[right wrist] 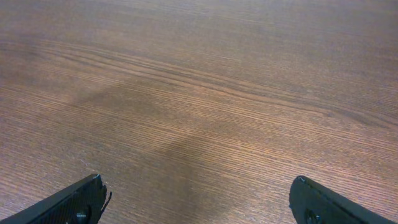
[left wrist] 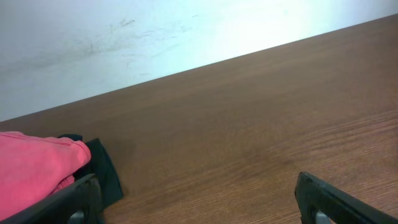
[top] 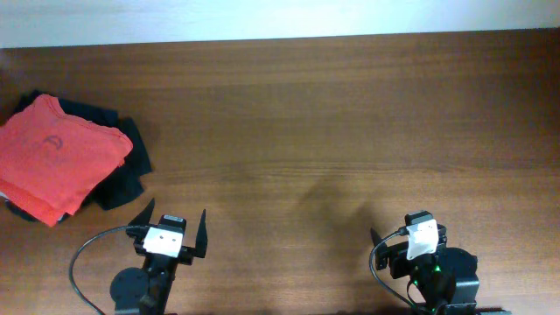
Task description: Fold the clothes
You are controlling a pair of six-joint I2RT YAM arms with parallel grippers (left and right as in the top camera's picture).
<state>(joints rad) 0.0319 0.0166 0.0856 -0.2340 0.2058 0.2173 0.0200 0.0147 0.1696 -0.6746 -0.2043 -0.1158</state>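
The orange-red T-shirt lies folded at the table's left edge, plain side up with a faint round mark. It rests on a dark navy-black garment. In the left wrist view the shirt shows at the far left, just beyond my left finger. My left gripper is open and empty, raised at the front, to the right of the pile. My right gripper is open and empty over bare wood at the front right.
The dark garment sticks out from under the shirt towards my left gripper. The wooden table runs to a pale wall at the back. A black cable loops beside the left arm's base.
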